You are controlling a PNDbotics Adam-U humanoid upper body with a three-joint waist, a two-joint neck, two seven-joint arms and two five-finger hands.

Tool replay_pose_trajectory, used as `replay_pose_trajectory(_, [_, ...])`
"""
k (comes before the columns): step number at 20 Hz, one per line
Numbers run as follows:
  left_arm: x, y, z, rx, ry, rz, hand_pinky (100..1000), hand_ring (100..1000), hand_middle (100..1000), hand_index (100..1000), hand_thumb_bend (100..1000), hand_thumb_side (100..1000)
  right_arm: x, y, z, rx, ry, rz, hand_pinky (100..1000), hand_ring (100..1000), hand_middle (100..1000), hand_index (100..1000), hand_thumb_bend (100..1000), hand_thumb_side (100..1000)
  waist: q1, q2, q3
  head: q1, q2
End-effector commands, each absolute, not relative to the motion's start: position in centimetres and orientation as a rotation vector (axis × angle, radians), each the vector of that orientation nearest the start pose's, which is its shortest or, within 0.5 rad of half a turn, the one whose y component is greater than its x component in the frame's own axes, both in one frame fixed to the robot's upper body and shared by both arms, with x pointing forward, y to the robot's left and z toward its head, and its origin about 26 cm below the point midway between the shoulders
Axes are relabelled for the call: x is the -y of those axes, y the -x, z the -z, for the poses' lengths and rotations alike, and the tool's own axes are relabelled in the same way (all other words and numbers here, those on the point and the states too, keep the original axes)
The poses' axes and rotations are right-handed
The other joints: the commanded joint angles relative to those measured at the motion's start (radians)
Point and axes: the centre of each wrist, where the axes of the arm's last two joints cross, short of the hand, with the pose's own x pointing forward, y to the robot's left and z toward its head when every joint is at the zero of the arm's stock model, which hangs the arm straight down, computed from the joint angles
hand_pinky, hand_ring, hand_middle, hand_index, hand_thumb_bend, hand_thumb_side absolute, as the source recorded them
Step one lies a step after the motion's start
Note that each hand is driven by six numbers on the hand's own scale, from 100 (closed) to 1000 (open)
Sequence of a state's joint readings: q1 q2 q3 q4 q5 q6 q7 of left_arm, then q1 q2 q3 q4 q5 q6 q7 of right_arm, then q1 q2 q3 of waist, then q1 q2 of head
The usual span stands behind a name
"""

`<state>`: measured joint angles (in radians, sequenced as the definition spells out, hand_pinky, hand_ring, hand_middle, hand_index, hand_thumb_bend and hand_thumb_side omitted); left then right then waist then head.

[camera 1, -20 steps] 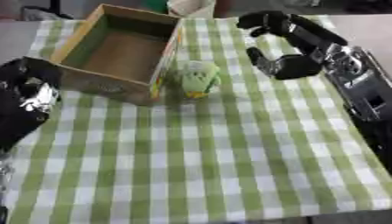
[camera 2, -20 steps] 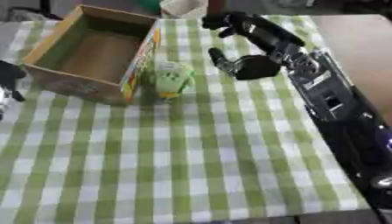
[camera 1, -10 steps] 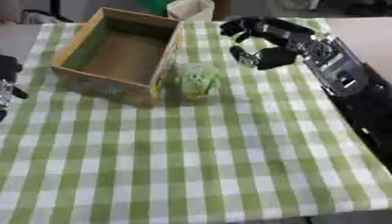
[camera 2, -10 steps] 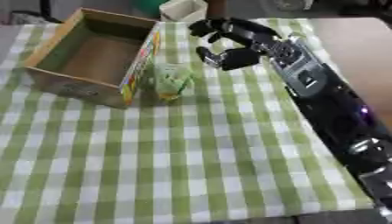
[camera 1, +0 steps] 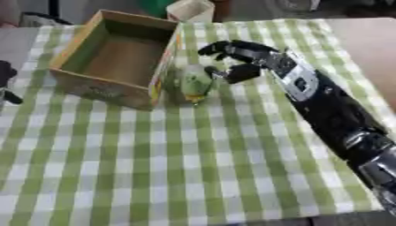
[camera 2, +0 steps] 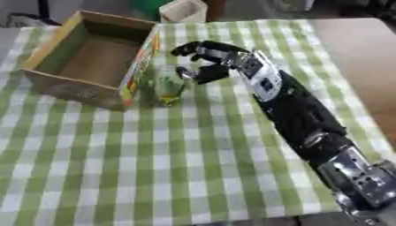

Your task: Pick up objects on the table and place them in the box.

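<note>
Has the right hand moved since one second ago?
Yes. The right hand moved left, toward the green toy beside the box.

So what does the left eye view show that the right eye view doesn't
Only the left eye view shows the left hand, a dark shape at the left edge; its fingers can't be made out. Both eye views show the right arm down to its silver joint near the bottom corner. Both show the open cardboard box, the small green toy beside it, and the right hand, fingers spread, next to the toy on the checked cloth.
</note>
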<state>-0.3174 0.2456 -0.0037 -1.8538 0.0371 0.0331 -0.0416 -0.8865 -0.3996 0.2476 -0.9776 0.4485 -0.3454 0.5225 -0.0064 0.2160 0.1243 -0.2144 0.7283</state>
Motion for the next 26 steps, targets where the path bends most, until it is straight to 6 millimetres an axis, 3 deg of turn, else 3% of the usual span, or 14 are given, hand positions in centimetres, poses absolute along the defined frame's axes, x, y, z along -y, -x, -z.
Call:
replay_pose_trajectory(1, [-25.2, -32.2, -17.3, 2.137, -0.045, 0.325, 469, 729, 645, 532, 189, 397, 24.0, -47.3, -17.5, 1.625, 0.331, -1.616, 923, 985, 942, 981, 100, 681, 0.001, -0.021, 0.003, -0.004, -0.003])
replay_pose_trajectory(8, [-25.2, -32.2, -17.2, 2.133, -0.043, 0.33, 470, 731, 647, 533, 187, 401, 22.4, -46.9, -18.3, 1.549, 0.425, -1.833, 926, 982, 957, 995, 100, 637, 0.0, -0.022, 0.003, -0.01, -0.005])
replay_pose_trajectory(12, [-25.2, -32.2, -17.2, 2.13, -0.041, 0.333, 471, 732, 649, 534, 185, 403, 21.7, -46.7, -18.6, 1.513, 0.478, -1.923, 867, 912, 915, 967, 100, 373, 0.001, -0.022, 0.003, -0.013, -0.006])
replay_pose_trajectory(13, [-25.2, -32.1, -17.2, 2.131, -0.041, 0.334, 471, 732, 649, 535, 184, 402, 21.6, -46.7, -18.5, 1.511, 0.494, -1.932, 824, 860, 881, 945, 100, 285, 0.002, -0.023, 0.004, -0.013, -0.007])
replay_pose_trajectory(16, [-25.2, -32.1, -17.1, 2.13, -0.041, 0.333, 471, 732, 649, 534, 184, 402, 21.6, -46.7, -18.2, 1.528, 0.552, -1.926, 737, 767, 808, 906, 100, 293, 0.004, -0.023, 0.004, -0.015, -0.008])
replay_pose_trajectory(20, [-25.2, -32.1, -17.1, 2.129, -0.04, 0.333, 471, 733, 650, 534, 182, 405, 21.7, -46.7, -17.7, 1.593, 0.624, -1.885, 609, 585, 637, 763, 100, 276, 0.004, -0.023, 0.004, -0.017, -0.009])
replay_pose_trajectory(25, [-25.2, -32.1, -17.0, 2.127, -0.039, 0.331, 471, 733, 650, 534, 181, 406, 21.7, -46.7, -17.0, 1.704, 0.691, -1.803, 403, 368, 340, 401, 100, 251, 0.005, -0.023, 0.004, -0.02, -0.01])
replay_pose_trajectory(26, [-25.2, -32.1, -17.0, 2.127, -0.039, 0.331, 471, 733, 650, 534, 181, 406, 21.7, -46.8, -16.9, 1.722, 0.701, -1.785, 385, 353, 317, 378, 100, 239, 0.005, -0.023, 0.003, -0.02, -0.01])
